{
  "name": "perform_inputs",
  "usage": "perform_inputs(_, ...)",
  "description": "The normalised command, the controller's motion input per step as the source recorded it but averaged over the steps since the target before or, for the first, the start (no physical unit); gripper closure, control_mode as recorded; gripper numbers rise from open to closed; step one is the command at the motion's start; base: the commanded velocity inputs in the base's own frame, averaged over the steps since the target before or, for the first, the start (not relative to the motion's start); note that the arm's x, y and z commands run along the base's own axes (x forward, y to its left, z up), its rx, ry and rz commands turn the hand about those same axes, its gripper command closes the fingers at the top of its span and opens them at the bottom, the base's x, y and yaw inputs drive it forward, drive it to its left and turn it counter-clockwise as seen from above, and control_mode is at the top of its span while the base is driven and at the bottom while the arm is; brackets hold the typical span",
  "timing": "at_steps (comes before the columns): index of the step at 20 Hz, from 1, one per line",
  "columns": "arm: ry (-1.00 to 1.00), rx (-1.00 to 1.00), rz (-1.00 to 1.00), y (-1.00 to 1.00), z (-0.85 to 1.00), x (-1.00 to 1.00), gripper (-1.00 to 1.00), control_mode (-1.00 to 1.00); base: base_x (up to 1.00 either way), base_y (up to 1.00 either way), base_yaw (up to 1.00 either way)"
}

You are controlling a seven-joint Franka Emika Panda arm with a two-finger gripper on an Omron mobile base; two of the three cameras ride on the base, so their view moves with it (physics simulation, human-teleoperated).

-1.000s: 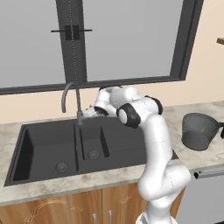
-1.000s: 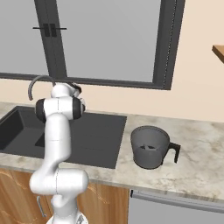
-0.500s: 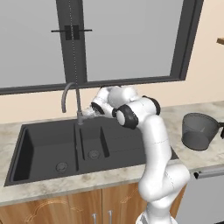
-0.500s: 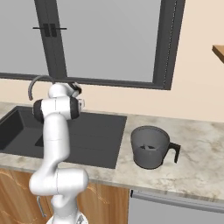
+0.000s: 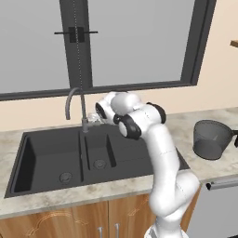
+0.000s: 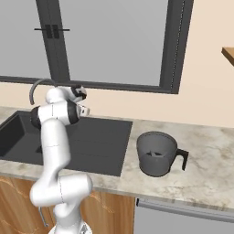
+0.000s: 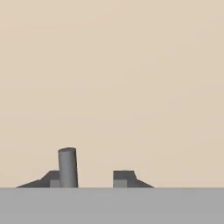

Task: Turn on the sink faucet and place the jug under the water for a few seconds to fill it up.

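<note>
Hovering parted gripper [image 7: 89, 179] beside sink faucet [image 5: 80, 108] lever [image 7: 68, 167], jug [image 6: 156, 153] well apart on counter [image 6: 205, 164].

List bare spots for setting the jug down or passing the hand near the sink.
Free: both basins of the black double sink; its flat drainboard toward the dark grey bucket-shaped jug; speckled stone counter right of the jug. Crowded: around the thin grey gooseneck faucet, where the gripper sits.

Faucet lever [image 7: 68, 167] blocks one fingertip [image 7: 51, 179] — wall [image 7: 131, 78] ahead.
</note>
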Motion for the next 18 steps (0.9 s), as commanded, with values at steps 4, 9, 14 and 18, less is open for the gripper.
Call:
perform_inputs(4,0.27,0.22,-0.19,-1.00,-0.40,0.00,1.00,-1.00,0.00,0.00,0.00)
perform_inputs(9,0.24,0.23,-0.18,-1.00,-0.48,-0.08,1.00,-1.00,0.00,0.00,0.00)
perform_inputs(14,0.19,0.28,-0.14,-1.00,-0.28,-0.21,1.00,-1.00,0.00,0.00,0.00)
perform_inputs(18,0.22,0.28,-0.07,-1.00,-0.02,-0.08,1.00,-1.00,0.00,0.00,0.00)
